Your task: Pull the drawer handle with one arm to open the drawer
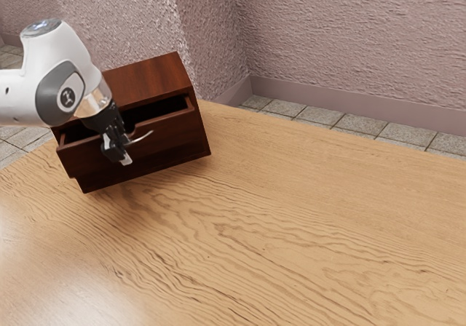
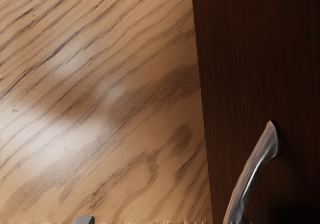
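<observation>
One drawer [image 1: 169,131] in a small dark-wood cabinet [image 1: 145,75], which stands on the table [image 1: 291,217] towards the exterior view's left, near the far table edge.

Drawer state: front stands a little proud of the cabinet body, and a dark slot shows along its top edge, so it is partly out. The slot is in shadow and I cannot tell what lies inside.

Handle [image 1: 140,137]: silver curved bar, mounted on the drawer front, running roughly level across it.

Gripper [image 1: 118,150]: black, hanging from the white arm [image 1: 44,78], which enters from the exterior view's upper left. It sits right at the end of the handle nearer the exterior view's left, in front of the drawer front and just above the table. Handle and gripper overlap from this side. Cannot tell whether the gripper is apart or clamped on the bar.

Wrist view: drawer front [image 2: 255,59] seen as a dark wood panel meeting the pale grain of the table [image 2: 100,84]; handle [image 2: 255,169] curves out from the panel close under the hand.

Markings: small pale mark on the grey joint cap [image 1: 68,93] of the arm, too small to read.

Surroundings: rough pinkish wall [image 1: 349,28] behind, grey floor tiles [image 1: 364,124] beyond the table
</observation>
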Action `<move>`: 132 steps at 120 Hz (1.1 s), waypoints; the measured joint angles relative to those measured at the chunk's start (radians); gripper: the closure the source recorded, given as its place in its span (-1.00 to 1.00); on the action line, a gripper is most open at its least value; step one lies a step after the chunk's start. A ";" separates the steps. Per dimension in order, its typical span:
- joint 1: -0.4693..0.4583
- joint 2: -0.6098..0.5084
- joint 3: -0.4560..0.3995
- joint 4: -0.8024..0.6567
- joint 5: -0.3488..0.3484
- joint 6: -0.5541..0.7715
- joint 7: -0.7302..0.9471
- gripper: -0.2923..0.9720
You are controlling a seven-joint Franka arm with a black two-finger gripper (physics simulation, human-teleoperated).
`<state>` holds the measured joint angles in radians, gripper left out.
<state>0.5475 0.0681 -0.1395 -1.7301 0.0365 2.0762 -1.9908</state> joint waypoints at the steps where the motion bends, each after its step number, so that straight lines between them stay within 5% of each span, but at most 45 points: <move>1: 0.000 -0.002 0.000 -0.002 0.000 0.000 0.000 0.07; 132: -0.058 -0.211 0.002 -0.258 -0.018 0.056 0.008 0.08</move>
<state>0.4895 -0.1431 -0.1380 -1.9882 0.0189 2.1318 -1.9828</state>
